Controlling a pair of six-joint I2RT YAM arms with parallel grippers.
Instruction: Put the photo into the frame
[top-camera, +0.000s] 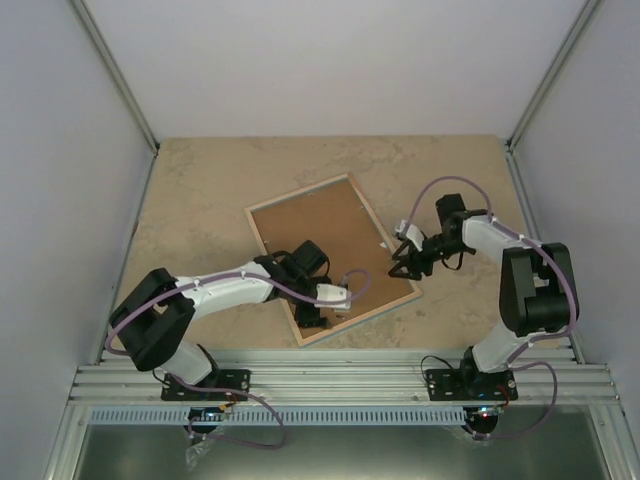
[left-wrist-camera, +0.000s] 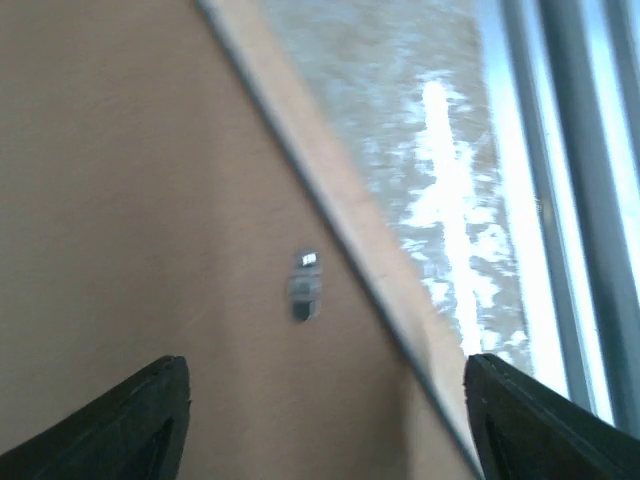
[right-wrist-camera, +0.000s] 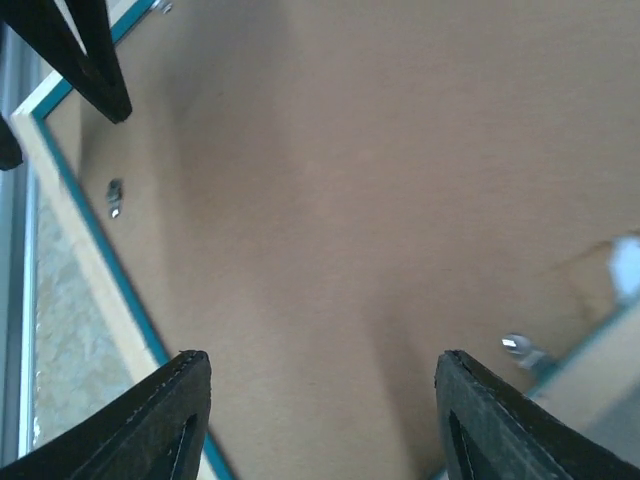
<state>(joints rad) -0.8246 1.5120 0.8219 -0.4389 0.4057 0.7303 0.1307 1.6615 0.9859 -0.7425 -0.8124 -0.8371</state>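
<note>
Top external view: the stone-patterned table (top-camera: 200, 190) carries the frame (top-camera: 298, 193), which lies flat and back-up, turned at an angle, under both sets of jaws. Its light wood edge encloses a brown backing board (top-camera: 320, 225) that fills the opening.

The left gripper (top-camera: 311, 313) hangs over the near part of the board. In the left wrist view its two dark fingers stand wide apart with nothing between them, only bare board beneath. The frame's wood edge runs diagonally ahead of the jaws and passes close to the right-hand finger, with the table beyond it.

The right gripper (top-camera: 403, 265) hovers above the frame's right side. From its own wrist camera the fingers are likewise spread well open and hold nothing, and brown board spans the gap. A turquoise lip of the frame passes beneath the left-hand finger.

A small metal clip (left-wrist-camera: 303, 285) sits on the board ahead of the left jaws, about midway between the fingers. A shiny clip (right-wrist-camera: 520, 348) lies just ahead of the right gripper's right-hand fingertip.
</note>
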